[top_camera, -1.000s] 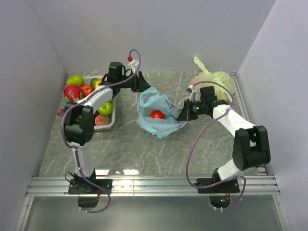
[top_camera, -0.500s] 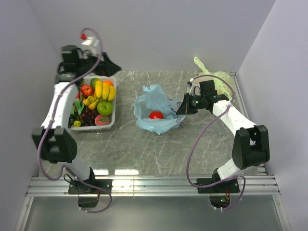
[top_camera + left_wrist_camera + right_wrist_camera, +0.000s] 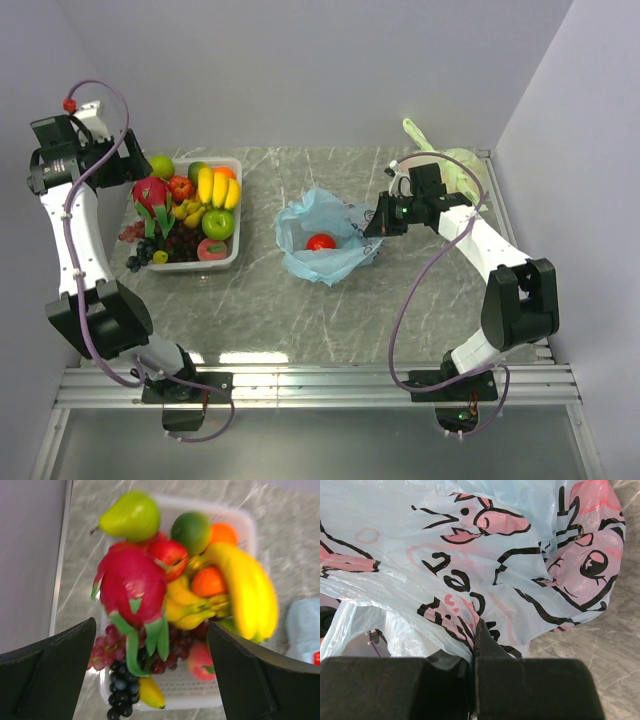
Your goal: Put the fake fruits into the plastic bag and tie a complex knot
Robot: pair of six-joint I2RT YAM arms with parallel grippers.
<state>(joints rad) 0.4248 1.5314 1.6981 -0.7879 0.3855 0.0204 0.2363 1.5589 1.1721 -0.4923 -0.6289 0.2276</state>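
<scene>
Top overhead, wide; wrists close (bag (image 3: pixel 340 262) shared)

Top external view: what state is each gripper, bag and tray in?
Thin light-blue plastic bag: open, untied, holding one red fruit.
White plastic tray: heaped with fake fruits.
Pale yellow-green bag: tied.
Left gripper: open, empty.
Right gripper: shut on the light-blue plastic bag.

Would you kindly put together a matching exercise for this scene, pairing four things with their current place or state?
Things:
1. left hand
2. right hand
3. red fruit
4. bananas

Places and states:
A. lying inside the plastic bag
B. open, holding nothing
C. piled in the white tray
D. shut on the bag's edge

Pairs: 1-B, 2-D, 3-A, 4-C.
</scene>
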